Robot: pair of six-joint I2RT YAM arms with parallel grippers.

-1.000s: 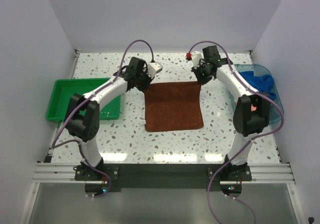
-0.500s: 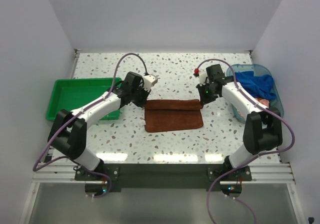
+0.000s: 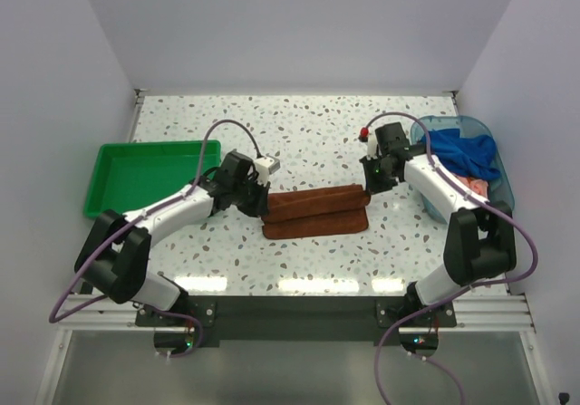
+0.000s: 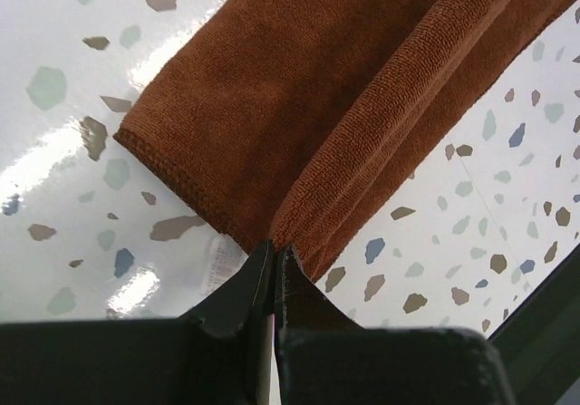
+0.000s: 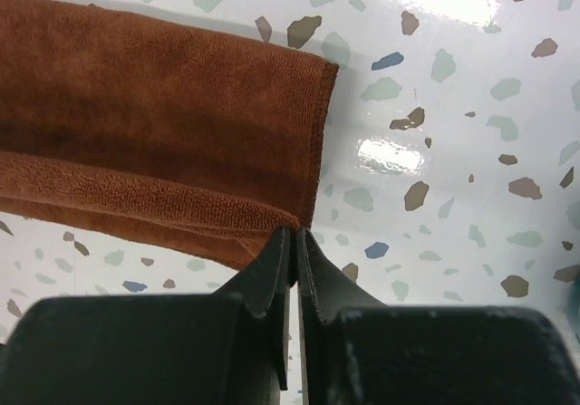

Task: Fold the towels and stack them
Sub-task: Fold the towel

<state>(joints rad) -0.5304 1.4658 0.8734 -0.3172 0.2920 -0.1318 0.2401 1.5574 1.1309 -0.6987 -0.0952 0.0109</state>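
We see pale walls (image 3: 299,33) closing in a white speckled surface (image 3: 317,265) on three sides. On it a green tray (image 3: 145,174) sits at the far left and a clear blue tub (image 3: 500,177) at the far right. A blue towel (image 3: 462,149) is heaped in the tub, with a pink towel (image 3: 469,186) showing beside it. The left arm (image 3: 177,207) stretches low from its base, elbow out to the left and forearm slanting in toward the middle. The right arm (image 3: 430,180) roughly mirrors it, elbow out at the right and forearm running back and inward. Between them the brown towel (image 3: 315,215) lies in the middle of the surface as a long narrow band, its far part doubled over toward the near edge. The left fingers (image 4: 263,278) are pinched tight on the folded layer at the towel's left end. The right fingers (image 5: 281,260) are pinched tight on the same layer at its right end, and both pairs hang low over the surface.
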